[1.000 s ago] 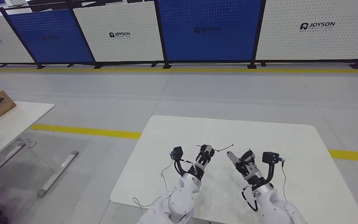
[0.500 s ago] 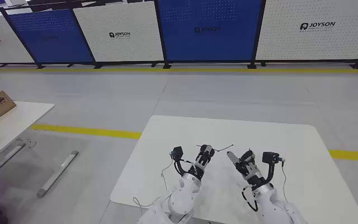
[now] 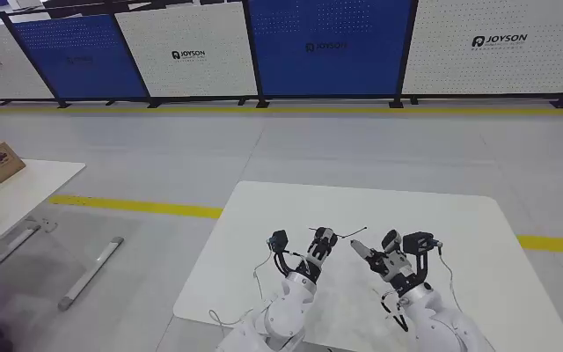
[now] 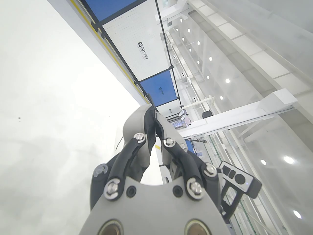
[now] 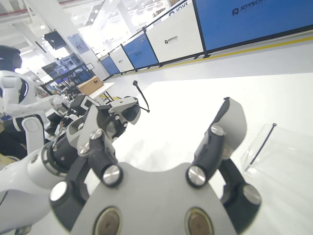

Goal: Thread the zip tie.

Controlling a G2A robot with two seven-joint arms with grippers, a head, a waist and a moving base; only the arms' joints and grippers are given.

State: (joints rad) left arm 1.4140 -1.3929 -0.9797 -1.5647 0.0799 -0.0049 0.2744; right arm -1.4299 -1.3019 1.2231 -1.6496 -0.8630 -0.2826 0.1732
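the grey floor [image 3: 176,150] ran wide on every side of the white table [image 3: 264,264], out to a row of blue and white pegboard panels [image 3: 330,44] along the far wall, well apart from the work. a yellow line [image 3: 132,206] crossed the floor and met the table at both side edges. off to the left, across a strip of floor, stood a second white table [image 3: 26,189] with a cardboard box [image 3: 7,163] at its edge.

both arms hung over the near half of the table, well apart from its far edge and from both sides. the left gripper [image 3: 324,236] sat a little left of the middle and the right gripper [image 3: 373,244] just beside it, near but not touching. from the right wrist i could see a clear plastic tray [image 5: 281,135] lying on the table, on the side of the right gripper away from the other arm, with a spare black tie [image 5: 262,145] lying slantwise in it.

the left gripper [image 4: 155,121] was pinched tight on the zip tie [image 3: 354,233], its ribbed pads pressed together with the thin black strap [image 4: 155,116] caught between them. the tie was held up off the table. from the right wrist it [image 5: 141,96] curved upward out of the fingers with its small square head uppermost, and from above its free length pointed across toward the right arm.

the right gripper [image 5: 161,106] was spread wide and held nothing. it faced out over the table, with the tie off to one side of it.
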